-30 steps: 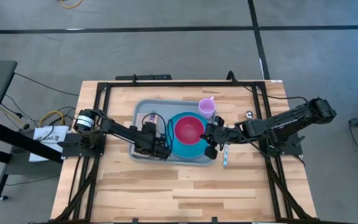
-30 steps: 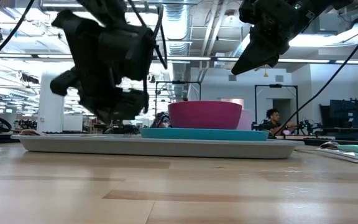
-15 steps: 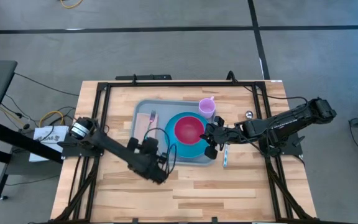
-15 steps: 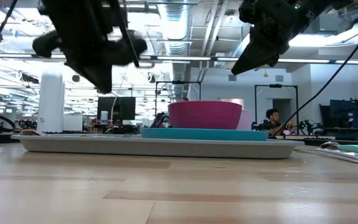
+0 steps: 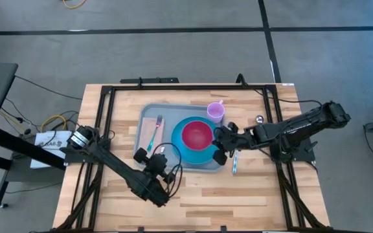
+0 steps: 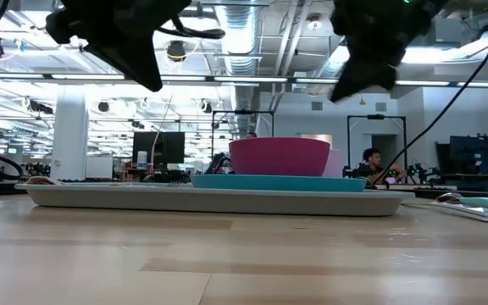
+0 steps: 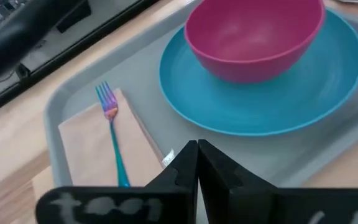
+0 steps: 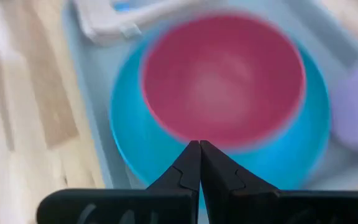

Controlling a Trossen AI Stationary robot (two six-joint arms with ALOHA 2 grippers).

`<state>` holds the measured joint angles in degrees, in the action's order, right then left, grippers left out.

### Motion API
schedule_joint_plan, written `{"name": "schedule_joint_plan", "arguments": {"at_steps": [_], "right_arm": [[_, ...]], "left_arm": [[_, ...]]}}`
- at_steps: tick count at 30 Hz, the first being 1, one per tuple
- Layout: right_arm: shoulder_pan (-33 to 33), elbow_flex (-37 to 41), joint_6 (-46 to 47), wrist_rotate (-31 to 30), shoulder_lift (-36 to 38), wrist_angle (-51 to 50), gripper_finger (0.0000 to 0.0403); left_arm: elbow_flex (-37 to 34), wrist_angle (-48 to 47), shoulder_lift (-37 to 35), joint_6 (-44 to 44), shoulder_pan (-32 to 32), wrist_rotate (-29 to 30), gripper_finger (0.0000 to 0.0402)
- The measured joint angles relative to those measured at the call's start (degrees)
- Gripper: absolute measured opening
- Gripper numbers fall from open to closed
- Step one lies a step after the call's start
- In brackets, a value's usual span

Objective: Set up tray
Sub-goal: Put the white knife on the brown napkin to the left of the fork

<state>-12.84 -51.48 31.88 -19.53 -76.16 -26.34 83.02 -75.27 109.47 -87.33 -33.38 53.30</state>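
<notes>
Currently the tray (image 5: 149,113) sits mid-desk (image 5: 238,194), carrying a napkin (image 5: 149,129) with a fork (image 5: 155,131), a plate (image 5: 196,154) and a bowl (image 5: 197,134). A cup (image 5: 215,111) stands at its far right corner. Both grippers are pressed together and empty: the left gripper (image 5: 153,158) hangs off the tray's near edge, the right gripper (image 5: 217,139) over the plate's right rim. Likely next is the utensil (image 5: 234,162) lying on the desk right of the tray. Spread the right gripper before descending, and keep clear of the bowl and cup.
</notes>
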Motion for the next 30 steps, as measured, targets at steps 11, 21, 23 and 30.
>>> {"name": "schedule_joint_plan", "arguments": {"at_steps": [11,21,23,30], "right_arm": [[-8.31,0.11,38.71,-14.24,0.0,-30.43,0.0001],[-17.69,3.67,60.12,-14.93,0.0,-29.8,0.0001],[-19.29,3.67,65.95,-15.08,0.0,-32.61,0.0001],[-22.53,3.76,80.97,-14.88,-2.12,-39.05,0.0001]], "left_arm": [[0.0,-3.3,0.0,4.36,2.59,3.14,0.0],[-0.02,-3.22,0.0,14.43,5.36,7.08,0.0],[-0.02,-3.11,0.0,16.93,5.75,7.16,0.0],[-0.02,-2.5,0.0,22.4,6.05,7.13,0.0]]}}
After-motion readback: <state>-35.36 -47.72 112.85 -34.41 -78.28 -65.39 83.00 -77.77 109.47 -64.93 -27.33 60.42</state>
